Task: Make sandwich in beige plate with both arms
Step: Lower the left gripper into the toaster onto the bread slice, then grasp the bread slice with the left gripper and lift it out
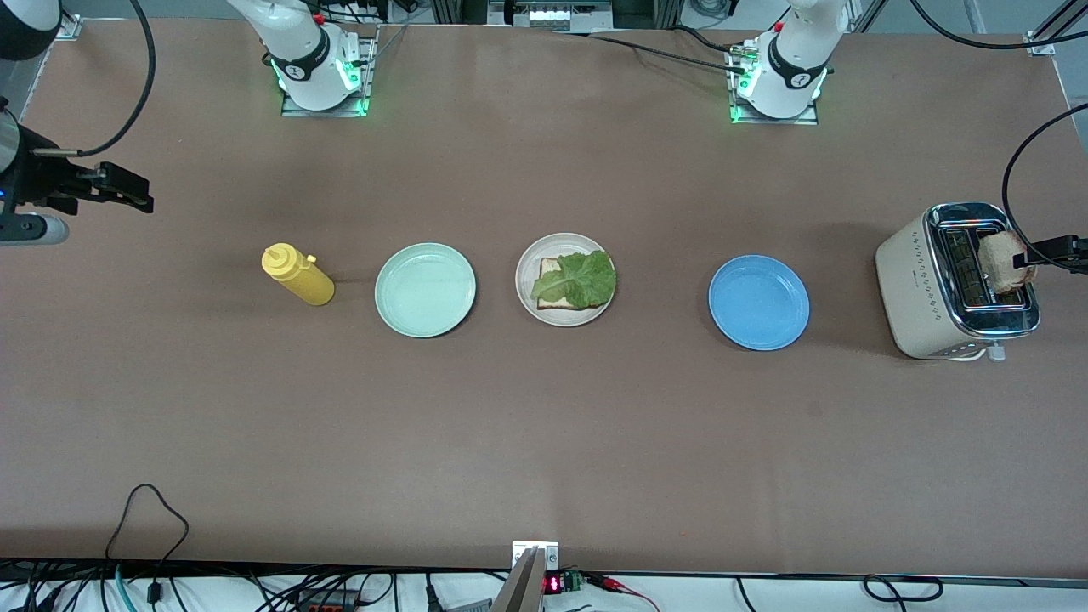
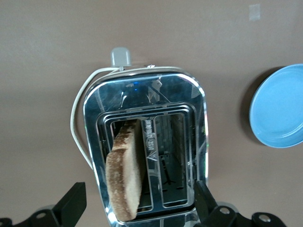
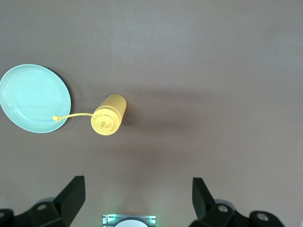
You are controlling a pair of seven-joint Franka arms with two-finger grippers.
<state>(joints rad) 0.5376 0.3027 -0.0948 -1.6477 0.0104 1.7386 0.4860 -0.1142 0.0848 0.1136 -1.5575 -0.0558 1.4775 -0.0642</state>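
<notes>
Ruffled green lettuce (image 1: 578, 278) on square toast, round beige plate (image 1: 530, 299); left gripper (image 2: 137, 208) and right gripper (image 3: 137, 198) jaws wide.

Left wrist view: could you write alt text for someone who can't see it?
A toast slice stands in one slot of a shiny toaster, seen from above, with the open left gripper over it. A blue plate lies beside the toaster on the brown table.

Bright, even overhead light; soft shadows fall beside the round blue plate (image 1: 758, 303), and glare streaks the chrome-topped beige toaster (image 2: 147, 151).
</notes>
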